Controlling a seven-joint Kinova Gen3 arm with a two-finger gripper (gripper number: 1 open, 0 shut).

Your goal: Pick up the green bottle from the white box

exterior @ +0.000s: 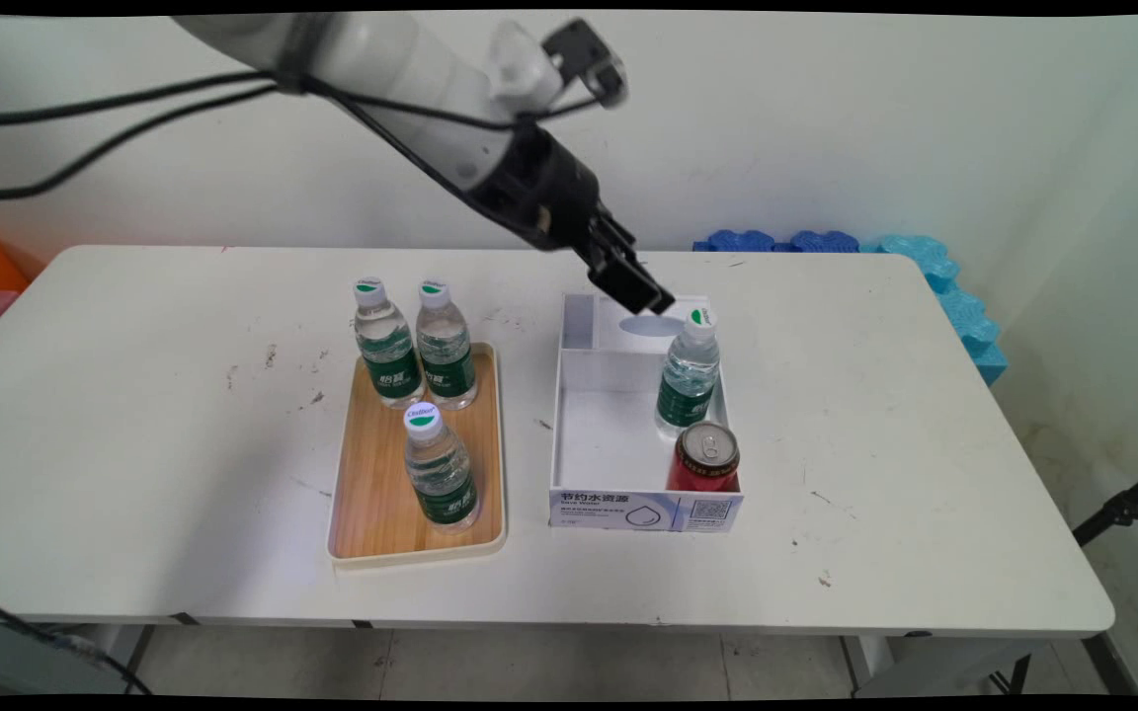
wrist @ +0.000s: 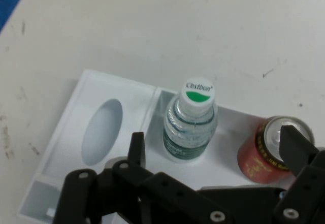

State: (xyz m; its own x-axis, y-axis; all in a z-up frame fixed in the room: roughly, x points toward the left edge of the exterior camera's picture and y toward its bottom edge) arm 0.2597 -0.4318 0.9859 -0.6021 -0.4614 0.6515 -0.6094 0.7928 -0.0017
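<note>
Claw (wrist: 210, 150) is held spread and empty above water bottle (exterior: 688, 373) | bottle stands upright in white box (exterior: 579, 434), red can (exterior: 704, 458) beside it | three water bottles (exterior: 427, 395) are seen on wooden tray (exterior: 371, 494), left on table (exterior: 875, 444).

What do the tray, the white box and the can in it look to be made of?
Tray: looks like wood or bamboo, matte, with visible straight grain and a pale raised rim; could be a printed laminate. White box: probably thin card or foam board, with flat matte walls and a printed front panel. Can: metal, likely aluminium, with a shiny silver top, pull tab and red printed side.
</note>
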